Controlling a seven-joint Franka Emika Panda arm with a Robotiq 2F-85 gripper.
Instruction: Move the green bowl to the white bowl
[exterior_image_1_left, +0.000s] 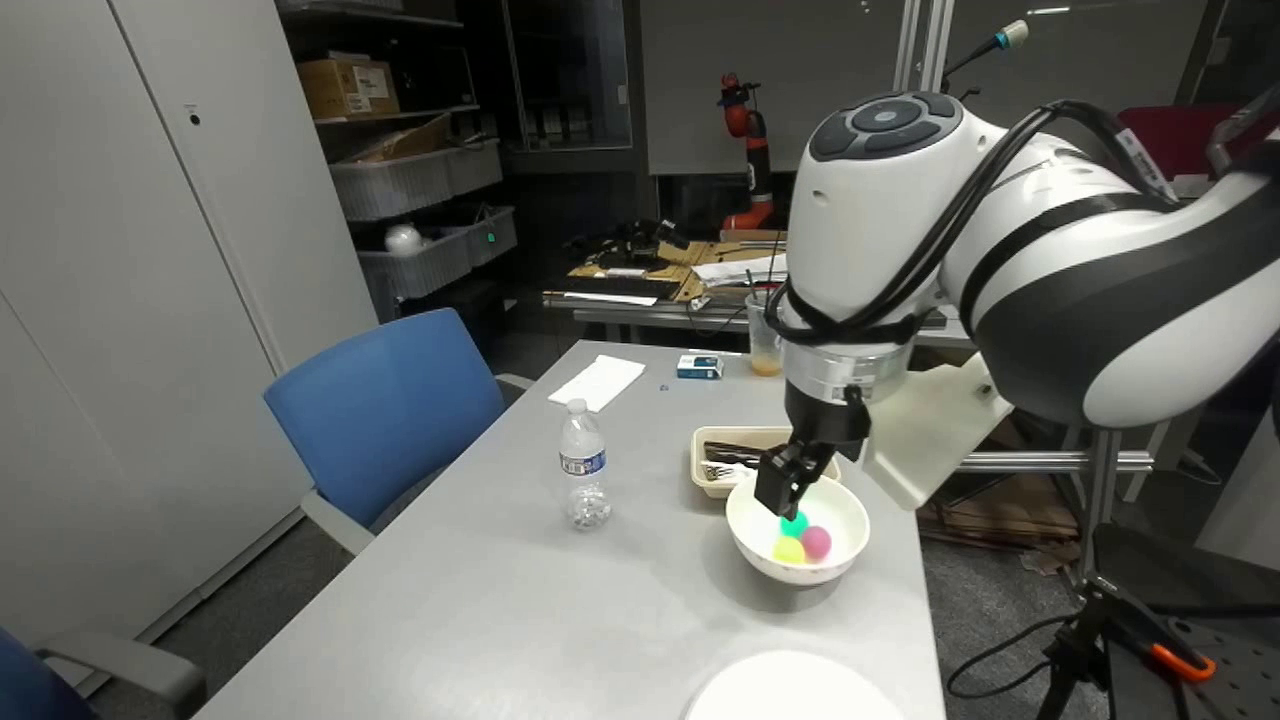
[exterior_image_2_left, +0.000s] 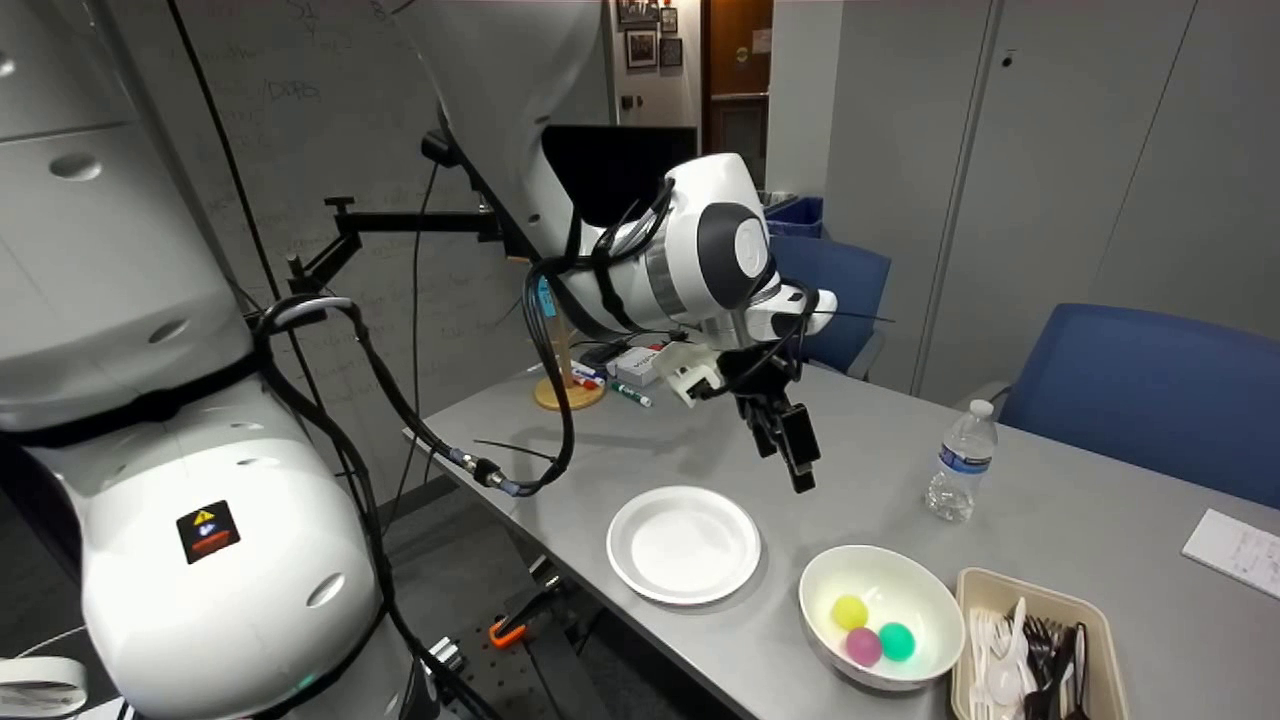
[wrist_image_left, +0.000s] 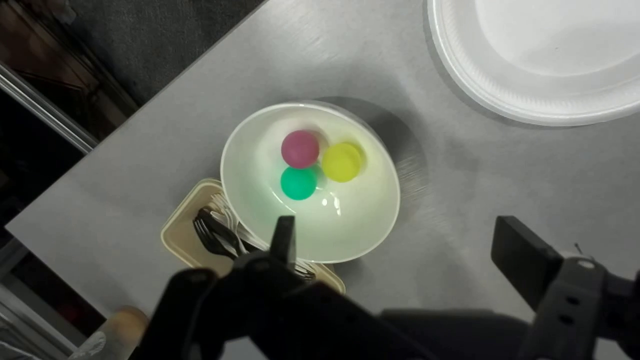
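Observation:
The small round green ball lies inside the white bowl with a pink and a yellow ball. The green one shows in both exterior views (exterior_image_1_left: 794, 525) (exterior_image_2_left: 897, 641) and in the wrist view (wrist_image_left: 298, 183). The white bowl (exterior_image_1_left: 846, 515) is deep and stands on the grey table; it also shows in an exterior view (exterior_image_2_left: 900, 578) and in the wrist view (wrist_image_left: 360, 210). My gripper (wrist_image_left: 400, 245) is open and empty, above the table. In the wrist view its left finger overlaps the bowl's near rim. It also shows in both exterior views (exterior_image_1_left: 778, 490) (exterior_image_2_left: 788, 450).
A flat white plate (exterior_image_2_left: 683, 545) lies beside the bowl. A beige cutlery tray (exterior_image_2_left: 1095, 640) stands close against the bowl's other side. A water bottle (exterior_image_1_left: 585, 465) stands on the table. A plastic cup (exterior_image_1_left: 765, 340) and a small box (exterior_image_1_left: 699, 367) stand farther off.

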